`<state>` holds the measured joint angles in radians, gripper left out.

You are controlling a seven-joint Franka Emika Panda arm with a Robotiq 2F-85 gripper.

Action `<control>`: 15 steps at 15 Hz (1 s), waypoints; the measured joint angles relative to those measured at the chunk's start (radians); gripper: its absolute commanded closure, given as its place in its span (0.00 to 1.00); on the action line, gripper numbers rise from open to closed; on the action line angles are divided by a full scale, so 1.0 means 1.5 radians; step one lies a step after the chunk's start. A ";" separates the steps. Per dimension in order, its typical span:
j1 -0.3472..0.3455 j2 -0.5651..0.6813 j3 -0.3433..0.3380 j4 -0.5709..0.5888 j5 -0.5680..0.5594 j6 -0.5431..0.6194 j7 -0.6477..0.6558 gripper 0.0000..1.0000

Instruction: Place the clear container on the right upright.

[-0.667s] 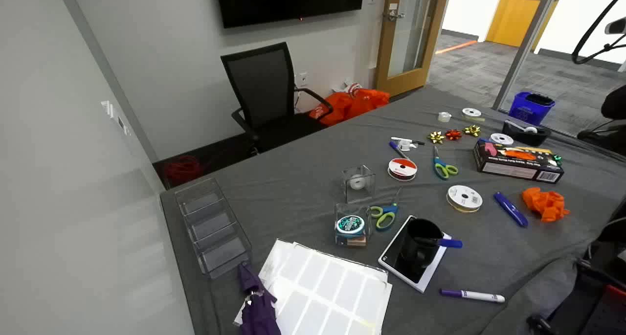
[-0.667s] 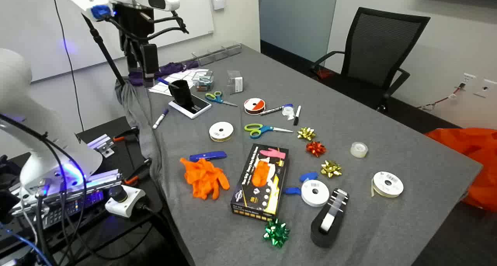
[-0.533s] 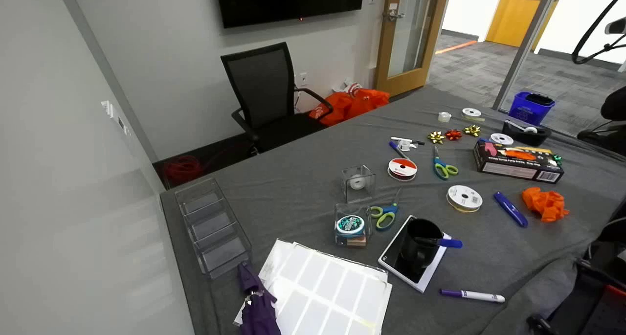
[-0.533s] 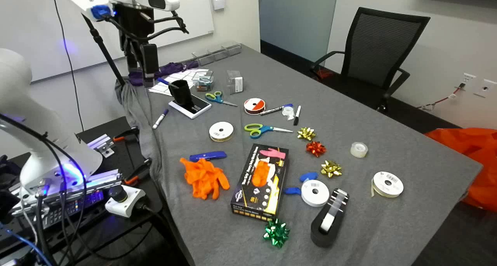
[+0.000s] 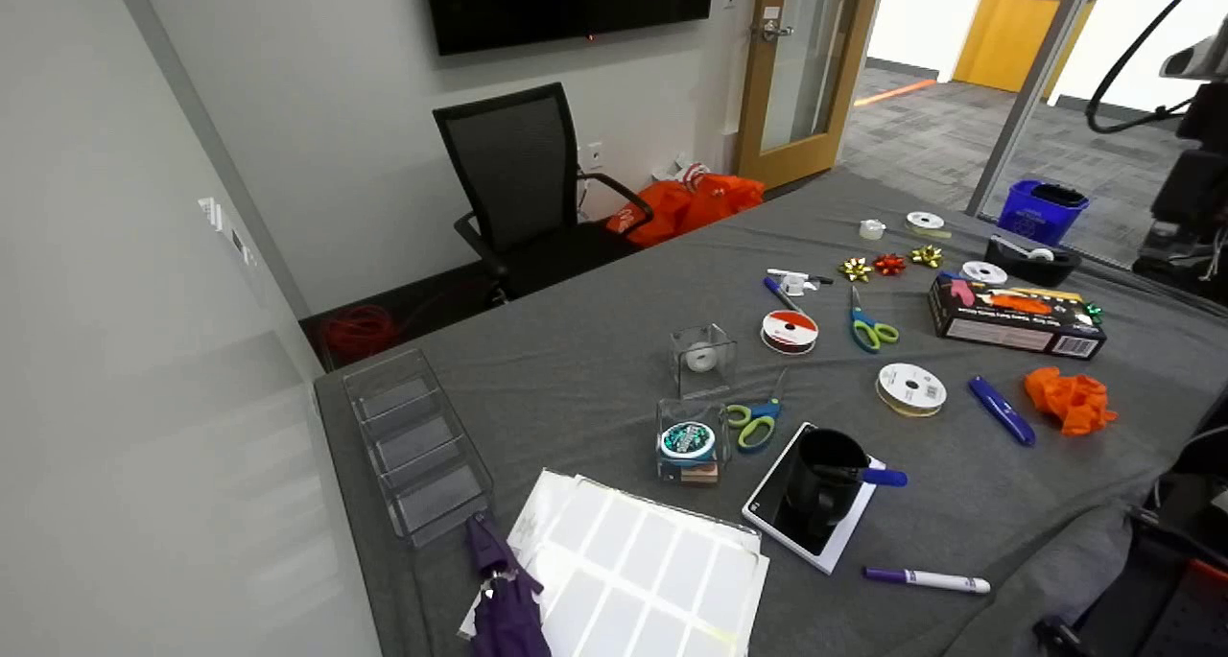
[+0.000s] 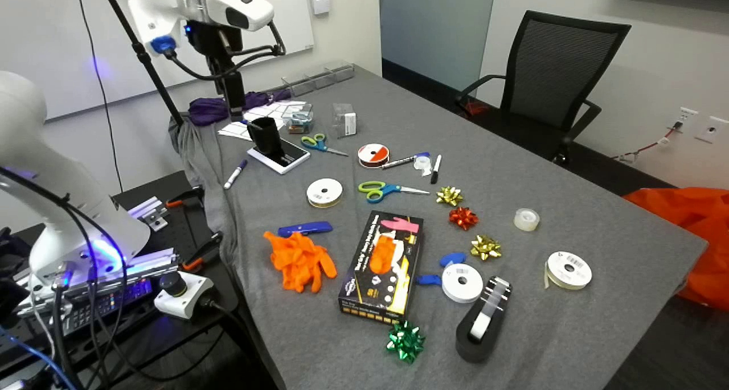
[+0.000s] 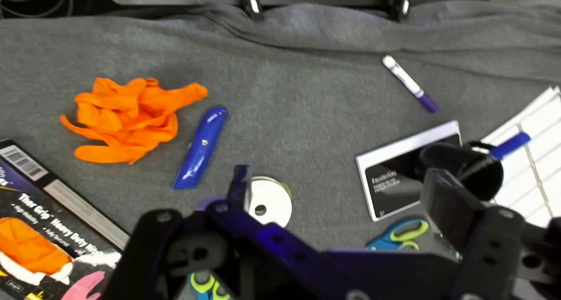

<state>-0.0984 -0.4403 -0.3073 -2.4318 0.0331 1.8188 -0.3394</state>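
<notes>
The gripper has swung and turned: in an exterior view it now hangs up and to the right of the Thor Grip glove box, where hardly any of it showed earlier. The things around that box lie as they did. In the wrist view its jaws stand wide apart.

The clear container, a short colourless cylinder, sits to the right of the glove box in an exterior view, well apart from the gripper. Between it and the box lie a red bow and a gold bow. A black tape dispenser rests right of the box's near end. A crumpled orange glove lies left of the box, near a blue utility knife. Beyond the box a black cup stands on a flat Recollections pack.

The container is too small to tell whether it is a jar or a tape roll. A green bow is mostly hidden behind the glove box in one exterior view. In the wrist view the box is cut off at the edge, and the gripper covers part of a ribbon spool.
</notes>
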 measured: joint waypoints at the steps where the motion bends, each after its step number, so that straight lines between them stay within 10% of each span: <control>1: 0.002 0.007 0.004 -0.010 0.039 0.030 0.018 0.00; 15: 0.086 0.181 0.150 -0.033 0.484 0.580 0.312 0.00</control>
<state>0.0303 -0.1681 -0.0819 -2.4810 0.7597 2.6890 0.1283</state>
